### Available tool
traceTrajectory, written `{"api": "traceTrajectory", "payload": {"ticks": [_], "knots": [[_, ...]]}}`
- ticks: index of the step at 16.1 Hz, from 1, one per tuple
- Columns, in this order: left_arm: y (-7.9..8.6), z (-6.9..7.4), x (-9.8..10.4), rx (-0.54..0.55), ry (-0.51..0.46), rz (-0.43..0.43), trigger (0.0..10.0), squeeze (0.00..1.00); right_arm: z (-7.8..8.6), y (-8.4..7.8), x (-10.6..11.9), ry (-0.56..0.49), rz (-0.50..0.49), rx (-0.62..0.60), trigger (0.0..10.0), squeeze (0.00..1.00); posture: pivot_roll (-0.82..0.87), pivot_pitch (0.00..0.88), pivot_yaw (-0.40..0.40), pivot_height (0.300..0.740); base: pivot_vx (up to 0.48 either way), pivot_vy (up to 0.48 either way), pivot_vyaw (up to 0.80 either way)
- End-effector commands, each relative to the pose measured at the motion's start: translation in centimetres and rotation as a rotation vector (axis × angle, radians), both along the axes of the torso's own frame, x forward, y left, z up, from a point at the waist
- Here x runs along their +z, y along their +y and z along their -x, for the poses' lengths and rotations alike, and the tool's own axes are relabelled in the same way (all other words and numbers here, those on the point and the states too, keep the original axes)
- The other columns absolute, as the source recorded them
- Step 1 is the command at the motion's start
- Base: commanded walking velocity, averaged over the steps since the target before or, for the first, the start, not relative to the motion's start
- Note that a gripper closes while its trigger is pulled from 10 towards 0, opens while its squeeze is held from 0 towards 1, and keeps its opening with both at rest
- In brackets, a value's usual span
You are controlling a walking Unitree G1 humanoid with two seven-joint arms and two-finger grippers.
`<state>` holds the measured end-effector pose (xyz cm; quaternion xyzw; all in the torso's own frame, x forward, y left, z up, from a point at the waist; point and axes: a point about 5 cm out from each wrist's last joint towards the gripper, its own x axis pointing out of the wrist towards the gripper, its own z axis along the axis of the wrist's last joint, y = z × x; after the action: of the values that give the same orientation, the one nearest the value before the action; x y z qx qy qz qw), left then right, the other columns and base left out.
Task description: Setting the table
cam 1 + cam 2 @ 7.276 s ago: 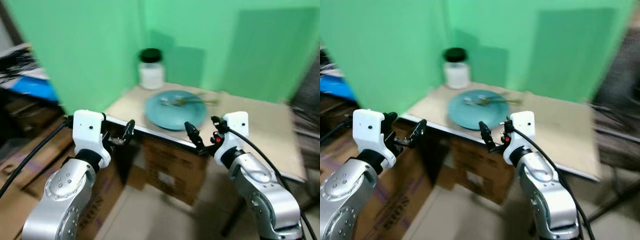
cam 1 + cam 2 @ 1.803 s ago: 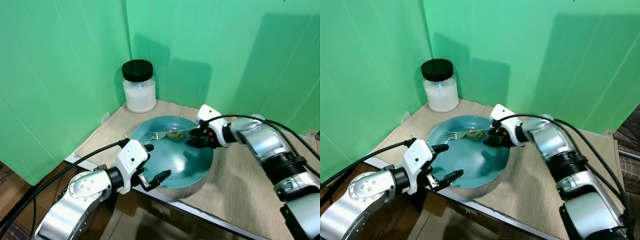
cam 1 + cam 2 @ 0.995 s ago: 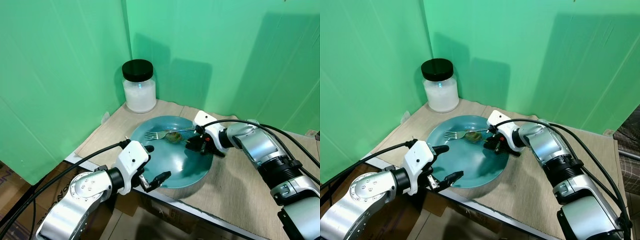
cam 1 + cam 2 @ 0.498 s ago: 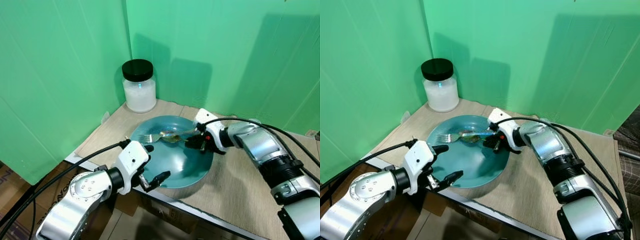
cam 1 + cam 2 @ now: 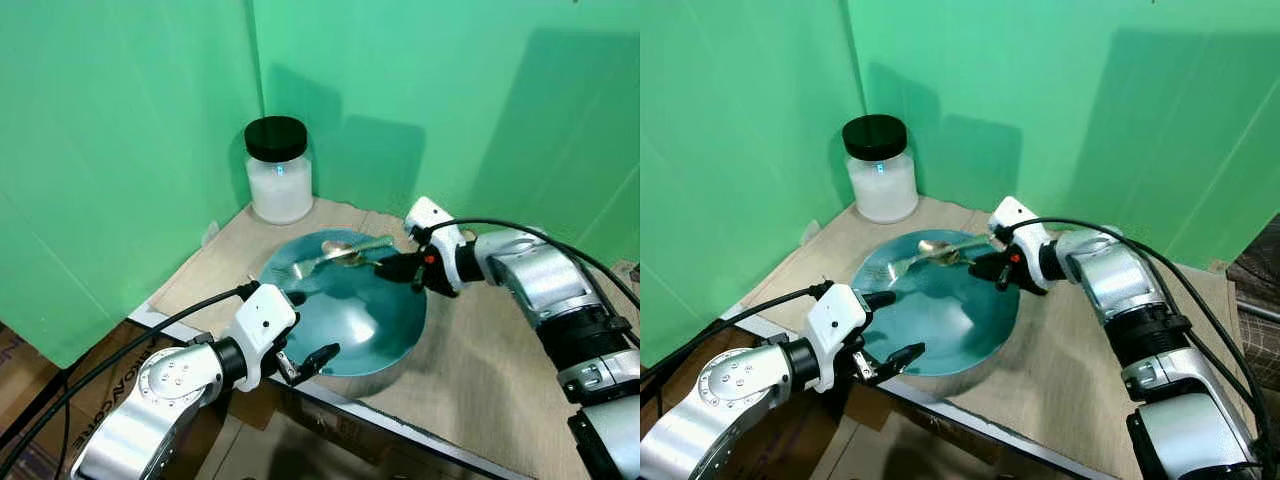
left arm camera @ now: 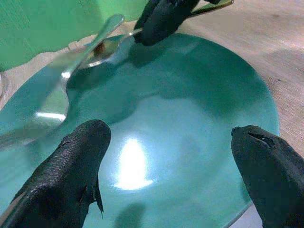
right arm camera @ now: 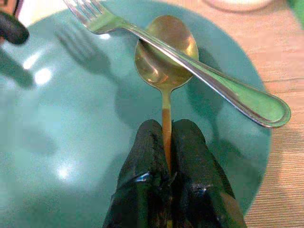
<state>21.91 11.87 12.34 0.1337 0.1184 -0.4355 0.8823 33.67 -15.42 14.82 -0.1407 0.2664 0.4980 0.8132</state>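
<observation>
Right end effector (image 7: 164, 190) pinches the thin, stiff spoon (image 7: 166, 50) by its handle; the slick fork (image 7: 190, 71) balanced across its bowl may slide. Left end effector (image 6: 166, 175) gapes at the plate (image 5: 395, 340) near the worktop's front edge.

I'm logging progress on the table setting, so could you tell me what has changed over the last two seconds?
The right gripper, shut on the spoon, has lifted it off the plate, and the fork rides up across its bowl. The left gripper stays open at the plate's near rim; the jar is unmoved.

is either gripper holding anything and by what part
The right gripper pinches the spoon by its handle, fork resting across the bowl. The left gripper is open, holding nothing.
</observation>
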Motion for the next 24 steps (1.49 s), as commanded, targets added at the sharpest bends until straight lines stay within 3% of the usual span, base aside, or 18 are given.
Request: {"api": "traceTrajectory", "payload": {"ticks": [1, 4, 9, 10, 12, 14, 16, 21, 24], "knots": [[0.2, 0.0, 0.0, 0.012, -0.005, -0.011, 10.0, 0.00, -0.2, 0.1, 1.0, -0.033, -0.027, 0.005, 0.0, 0.00, -0.13, 0.000, 0.011, 0.740, 0.000, 0.000, 0.00], [0.2, 0.0, -0.2, 0.007, -0.003, -0.015, 10.0, 0.00, 0.0, 0.0, 0.4, -0.029, 0.005, 0.003, 0.0, 0.00, -0.13, 0.000, 0.013, 0.740, 0.000, 0.000, 0.00], [0.1, 0.1, -0.3, -0.005, 0.000, -0.016, 10.0, 0.00, 0.3, -1.0, -0.8, -0.043, 0.183, 0.011, 0.0, 0.00, -0.14, 0.000, 0.019, 0.740, 0.000, 0.000, 0.00], [0.0, 0.1, -0.4, -0.008, 0.000, -0.019, 10.0, 0.00, 0.3, -2.1, -0.5, -0.082, 0.322, 0.025, 0.0, 0.00, -0.14, 0.000, 0.019, 0.740, 0.000, 0.000, 0.00], [0.0, 0.1, -0.4, -0.010, 0.001, -0.019, 10.0, 0.00, 0.1, -2.7, 0.0, -0.112, 0.388, 0.030, 0.0, 0.00, -0.14, 0.000, 0.018, 0.740, 0.000, 0.000, 0.00], [0.0, 0.1, -0.4, -0.011, 0.003, -0.025, 10.0, 0.00, -0.1, -3.8, 1.3, -0.163, 0.516, 0.052, 0.0, 0.00, -0.14, 0.000, 0.016, 0.740, 0.000, 0.000, 0.00], [0.0, 0.1, -0.4, -0.010, 0.004, -0.025, 10.0, 0.00, 0.0, -3.9, 2.5, -0.182, 0.508, 0.056, 0.0, 0.00, -0.14, 0.000, 0.015, 0.740, 0.000, 0.000, 0.00], [0.2, 0.0, -0.3, -0.009, 0.003, -0.029, 10.0, 0.00, 0.8, -3.0, 6.7, -0.201, 0.172, 0.074, 0.0, 0.00, -0.14, 0.000, 0.021, 0.740, 0.000, 0.000, 0.00], [0.3, 0.1, -0.3, -0.009, 0.006, -0.030, 10.0, 0.00, 1.2, -3.8, 6.3, -0.183, 0.183, 0.054, 0.0, 0.00, -0.14, 0.000, 0.024, 0.740, 0.000, 0.000, 0.00]]}}
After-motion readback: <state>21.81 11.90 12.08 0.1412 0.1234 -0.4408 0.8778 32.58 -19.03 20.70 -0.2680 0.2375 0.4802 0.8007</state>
